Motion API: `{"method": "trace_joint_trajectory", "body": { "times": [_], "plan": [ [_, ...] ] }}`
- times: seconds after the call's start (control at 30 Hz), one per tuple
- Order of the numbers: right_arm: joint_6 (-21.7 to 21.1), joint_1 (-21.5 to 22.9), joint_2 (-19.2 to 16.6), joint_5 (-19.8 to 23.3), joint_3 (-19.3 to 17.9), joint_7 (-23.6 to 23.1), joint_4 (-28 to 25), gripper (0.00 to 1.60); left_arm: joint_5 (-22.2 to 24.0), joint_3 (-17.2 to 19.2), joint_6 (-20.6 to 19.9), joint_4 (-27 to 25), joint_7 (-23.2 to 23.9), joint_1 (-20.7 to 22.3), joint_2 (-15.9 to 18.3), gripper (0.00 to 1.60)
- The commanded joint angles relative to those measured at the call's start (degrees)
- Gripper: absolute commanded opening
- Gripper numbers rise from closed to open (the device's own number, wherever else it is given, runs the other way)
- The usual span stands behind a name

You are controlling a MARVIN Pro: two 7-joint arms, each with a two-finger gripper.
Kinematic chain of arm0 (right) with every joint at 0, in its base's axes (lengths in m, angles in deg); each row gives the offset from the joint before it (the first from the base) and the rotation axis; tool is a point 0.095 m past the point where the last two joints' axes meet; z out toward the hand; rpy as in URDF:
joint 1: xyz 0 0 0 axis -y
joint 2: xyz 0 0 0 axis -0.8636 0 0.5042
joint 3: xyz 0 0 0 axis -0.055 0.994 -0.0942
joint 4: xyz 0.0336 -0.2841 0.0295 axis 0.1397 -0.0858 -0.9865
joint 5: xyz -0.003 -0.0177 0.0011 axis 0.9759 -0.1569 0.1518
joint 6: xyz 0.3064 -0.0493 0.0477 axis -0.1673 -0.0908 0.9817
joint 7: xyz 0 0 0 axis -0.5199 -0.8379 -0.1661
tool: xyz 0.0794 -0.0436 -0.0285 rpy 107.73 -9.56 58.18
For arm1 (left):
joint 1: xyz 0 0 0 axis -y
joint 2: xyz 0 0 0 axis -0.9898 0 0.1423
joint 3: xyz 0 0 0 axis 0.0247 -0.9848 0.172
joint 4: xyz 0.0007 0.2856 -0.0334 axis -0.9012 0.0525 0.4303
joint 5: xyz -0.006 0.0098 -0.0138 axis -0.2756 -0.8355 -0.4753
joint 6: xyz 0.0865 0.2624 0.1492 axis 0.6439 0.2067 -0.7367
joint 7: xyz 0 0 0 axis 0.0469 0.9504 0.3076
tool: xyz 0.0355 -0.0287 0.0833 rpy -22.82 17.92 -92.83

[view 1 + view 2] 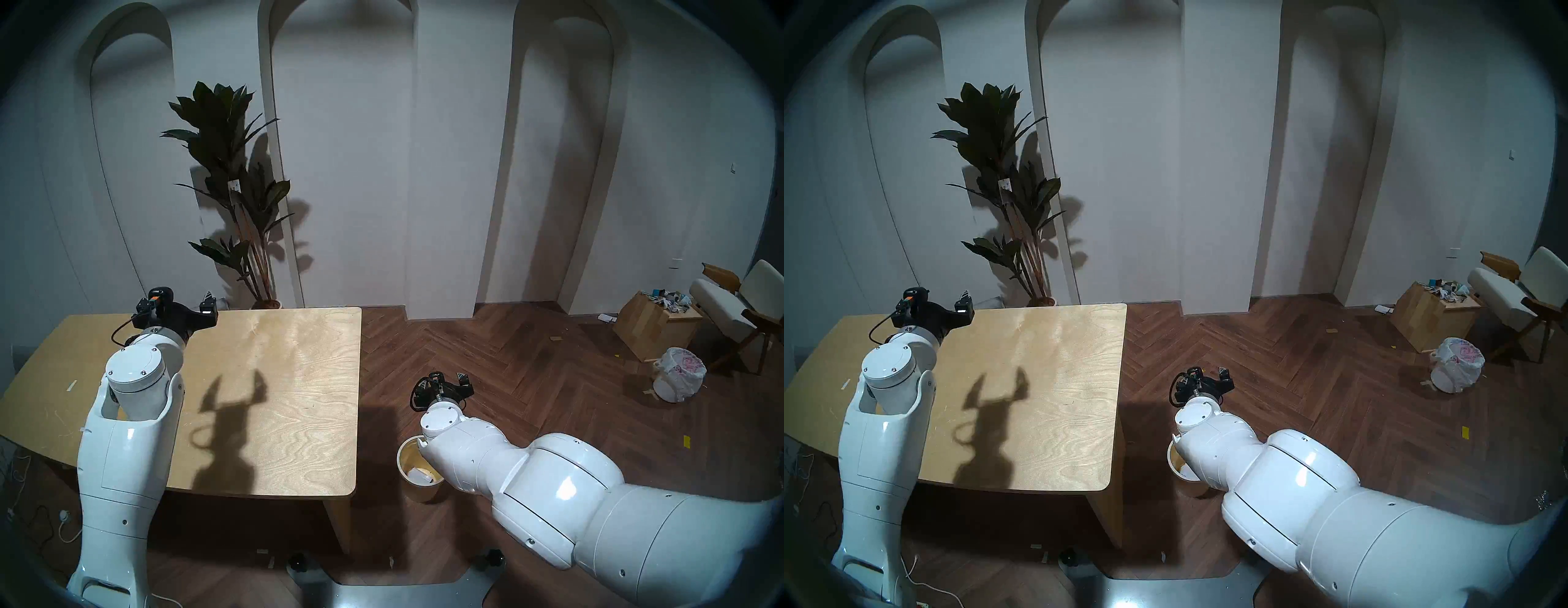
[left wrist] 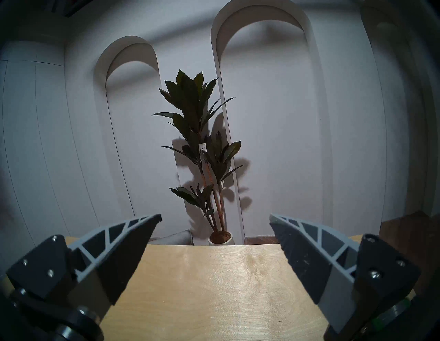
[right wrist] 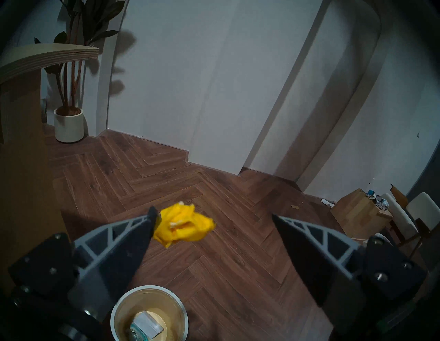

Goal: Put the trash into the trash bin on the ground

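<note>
My right gripper (image 3: 213, 212) stands open above the wooden floor, a little beyond the small round cream trash bin (image 3: 148, 314). A crumpled yellow scrap (image 3: 183, 225) lies against the tip of the finger on the view's left; the other finger is well clear of it. Whether the scrap clings or is falling, I cannot tell. Inside the bin lie a white carton (image 3: 148, 320) and a pale packet. In the head view the right forearm covers part of the bin (image 1: 418, 471). My left gripper (image 2: 214, 215) is open and empty over the table's far left part (image 1: 184, 299).
The light wooden table (image 1: 275, 382) stands left of the bin. A potted plant (image 1: 237, 191) is behind it. Far right are a wooden box of clutter (image 1: 653, 327), a white bag-lined bin (image 1: 679, 375) and a chair (image 1: 738, 305).
</note>
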Motion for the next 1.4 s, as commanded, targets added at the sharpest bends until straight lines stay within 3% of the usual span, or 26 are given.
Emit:
{"method": "trace_joint_trajectory", "body": {
  "times": [0.0, 0.47, 0.67, 0.77, 1.03, 1.37],
  "plan": [
    [1.6, 1.3, -0.5, 0.3, -0.5, 1.1, -0.7, 1.6, 0.0, 0.4, 0.1, -1.5, 0.2, 0.2, 0.5, 1.6],
    [4.9, 0.4, -1.8, 1.5, -1.5, 2.9, -0.7, 1.6, 0.0, -0.3, 0.0, -2.3, 0.1, -0.5, 0.2, 1.6],
    [10.3, -0.1, -2.5, -0.5, 0.7, 3.3, -2.1, 1.6, 0.6, -0.4, -0.9, -4.0, 0.1, -0.4, -0.1, 1.6],
    [13.6, 0.1, -3.2, -3.9, 4.1, 3.4, -3.0, 1.6, 1.2, -1.2, -1.6, -6.4, 0.3, -0.3, -0.9, 1.6],
    [18.9, 0.4, -3.7, -5.7, 5.4, 5.8, -5.2, 1.6, 1.9, -5.1, -2.1, -9.1, 1.1, 0.1, -2.0, 1.6],
    [23.0, 2.2, -3.6, -7.1, 6.4, 8.8, -8.1, 1.6, 2.6, -8.2, -2.4, -8.5, 1.9, -0.1, -3.0, 1.6]
  ]
}}
